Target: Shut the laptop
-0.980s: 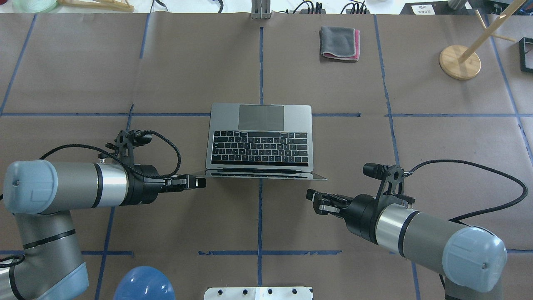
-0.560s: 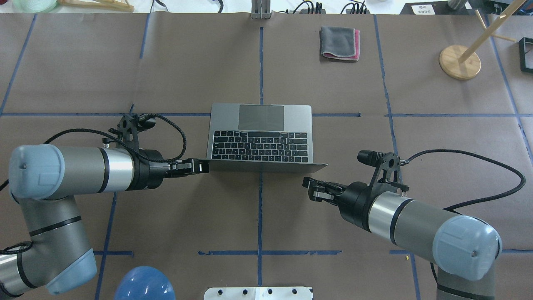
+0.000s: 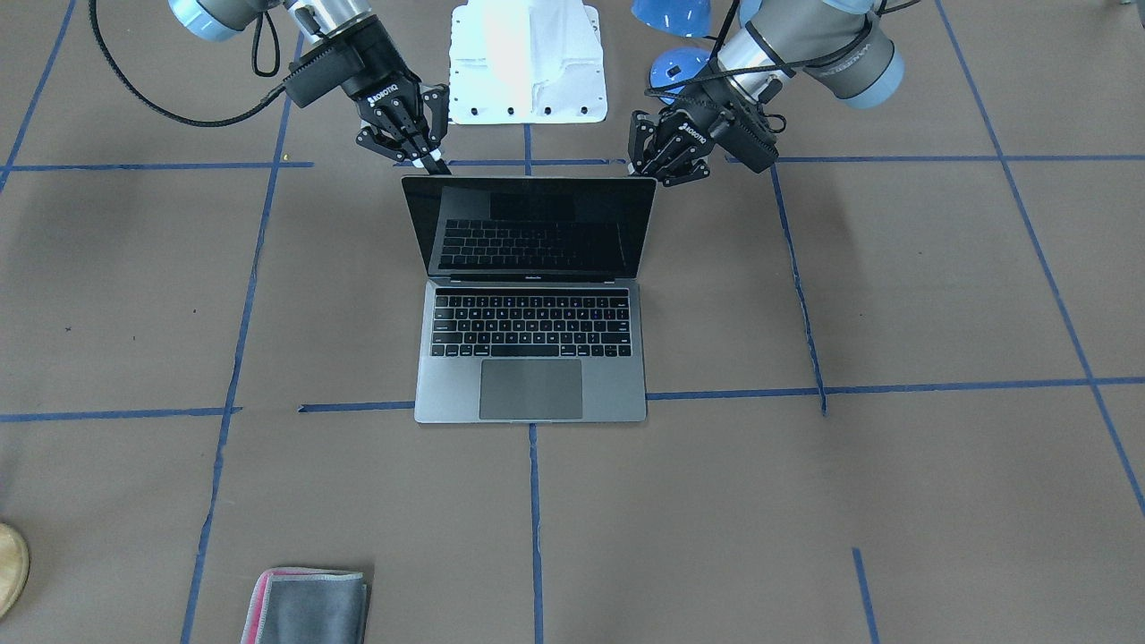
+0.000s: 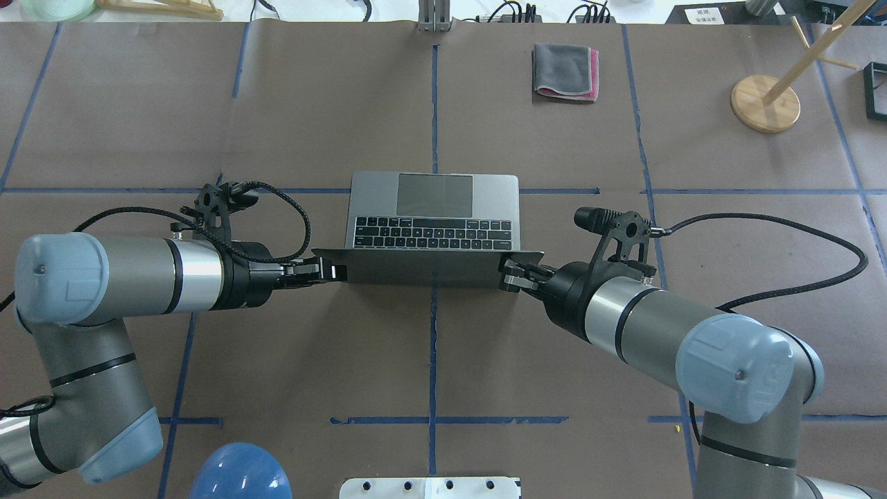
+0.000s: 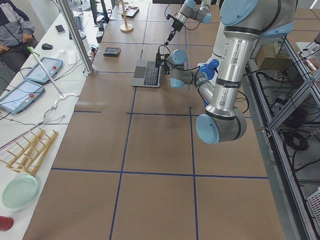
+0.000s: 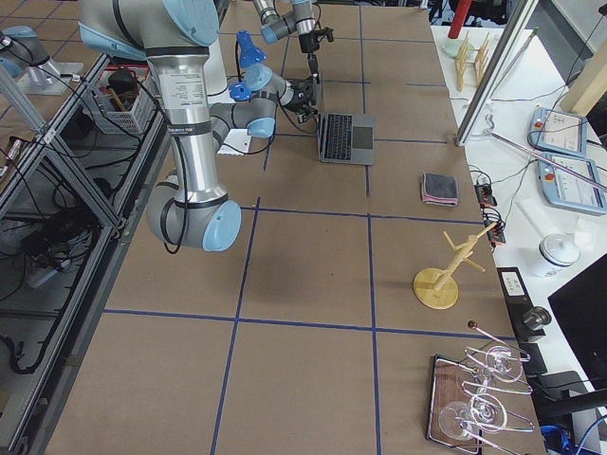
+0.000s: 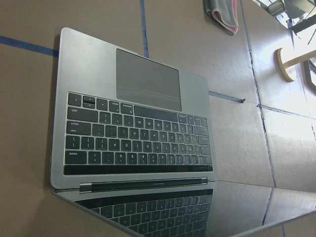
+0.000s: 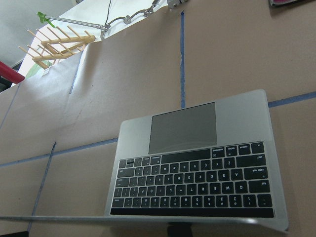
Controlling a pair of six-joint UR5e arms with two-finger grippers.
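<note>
The space-grey laptop point(image 4: 433, 197) stands open at the table's middle, keyboard and trackpad facing away from me. Its black screen point(image 3: 537, 224) shows in the front-facing view. From overhead the lid's grey back point(image 4: 416, 267) hides the nearest key rows. My left gripper point(image 4: 338, 272) looks shut and presses the lid's back at its left top corner; it also shows in the front-facing view point(image 3: 656, 174). My right gripper point(image 4: 506, 272) looks shut against the lid's right top corner, seen from the front too point(image 3: 436, 165). Both wrist views look over the lid onto the keyboard point(image 7: 143, 143) point(image 8: 192, 182).
A folded grey-and-pink cloth point(image 4: 565, 71) lies at the far side, right of centre. A wooden stand point(image 4: 764, 102) and a black frame point(image 4: 874, 90) are at the far right. A blue dome point(image 4: 239, 475) and a white base plate point(image 4: 429, 487) sit at the near edge.
Both grippers moved forward. The right one came up to the lid's right corner. The lid has tipped forward from leaning back and now hides more of the keyboard from overhead.
</note>
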